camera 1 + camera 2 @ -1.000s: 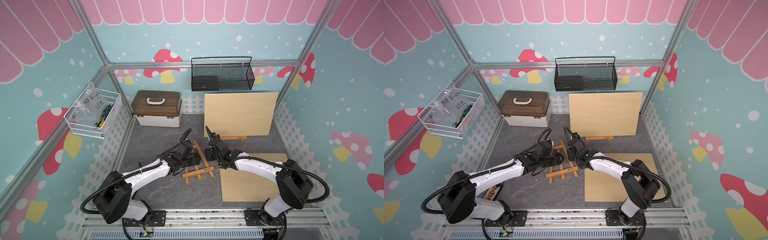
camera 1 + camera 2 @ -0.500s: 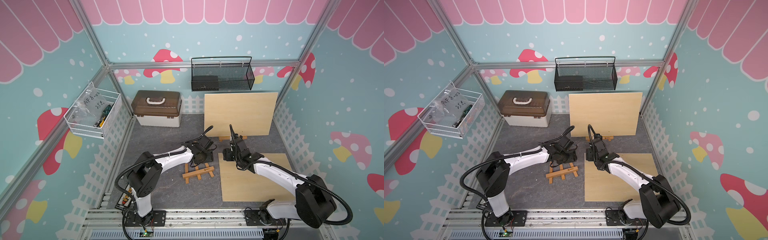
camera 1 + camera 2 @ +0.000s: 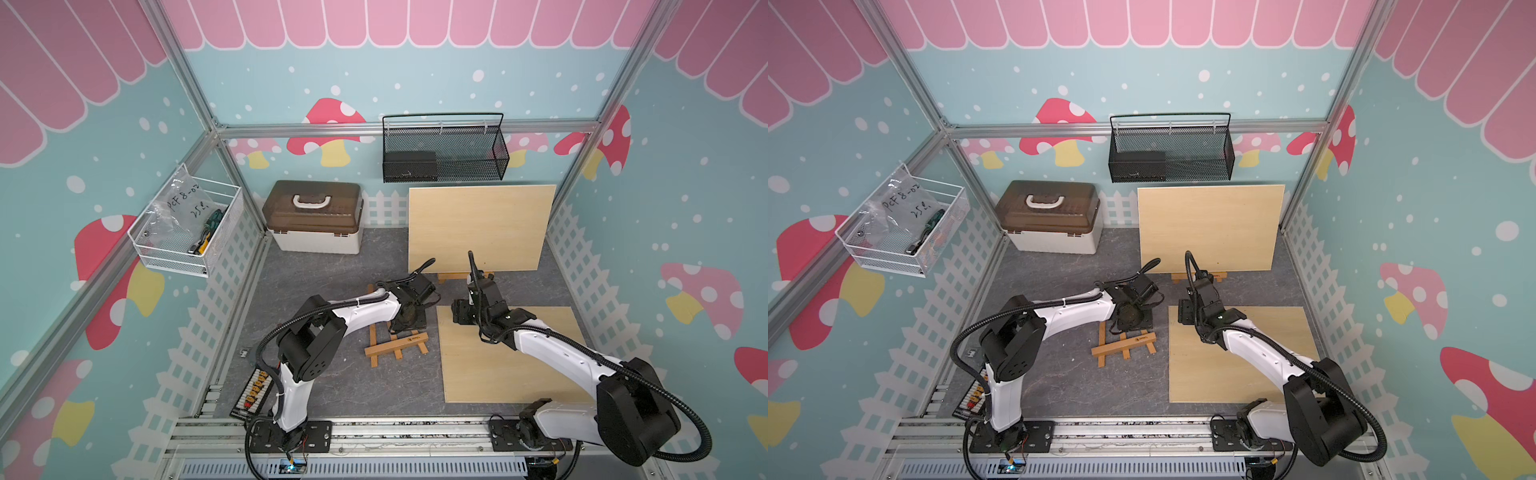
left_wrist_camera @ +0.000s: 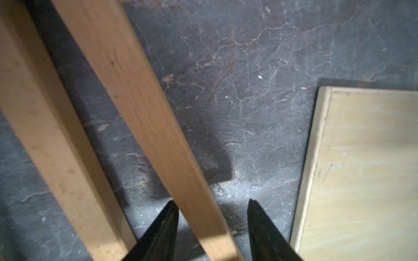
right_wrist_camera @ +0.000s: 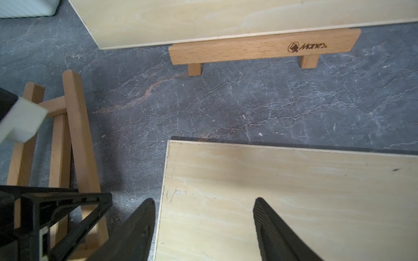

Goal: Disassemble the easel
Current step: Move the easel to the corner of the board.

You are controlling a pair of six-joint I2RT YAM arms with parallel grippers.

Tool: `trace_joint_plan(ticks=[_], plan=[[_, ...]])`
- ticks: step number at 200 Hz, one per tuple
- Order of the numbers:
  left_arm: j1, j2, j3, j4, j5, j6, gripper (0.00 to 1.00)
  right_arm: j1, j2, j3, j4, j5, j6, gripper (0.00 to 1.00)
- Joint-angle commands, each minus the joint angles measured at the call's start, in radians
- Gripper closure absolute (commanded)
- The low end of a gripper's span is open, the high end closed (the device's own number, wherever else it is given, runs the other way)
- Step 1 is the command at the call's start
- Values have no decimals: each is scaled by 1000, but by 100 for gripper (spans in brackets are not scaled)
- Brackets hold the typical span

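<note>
Item: easel (image 3: pixel 397 344), a small wooden frame lying flat on the grey mat (image 3: pixel 324 286) between the two arms. Its long axis runs from the cross ledge (image 3: pixel 1124 344) at the near end away toward the back wall. Left gripper (image 4: pixel 210 226): directly over the frame's near half, jaws apart and straddling one leg (image 4: pixel 140 108), which passes slantwise through the gap. One fingertip sits close against the wood and the other has mat showing beside it, so nothing is pinched yet. Right gripper (image 5: pixel 203 226): jaws spread and empty, over the corner of the flat board (image 5: pixel 294 203), beside the easel and apart from it. Judgement: the left arm is the nearer, and closing across that leg looks to be the next call.
</note>
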Motion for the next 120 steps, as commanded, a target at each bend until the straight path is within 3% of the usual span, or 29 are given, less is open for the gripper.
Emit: trace_joint_plan(ticks=[1, 120], plan=[[-7, 23, 14, -28, -28, -20, 54, -10, -13, -2, 9, 9, -15, 28], [64, -134, -214, 14, -38, -12, 81, -10, 9, 36, 27, -30, -31, 29]])
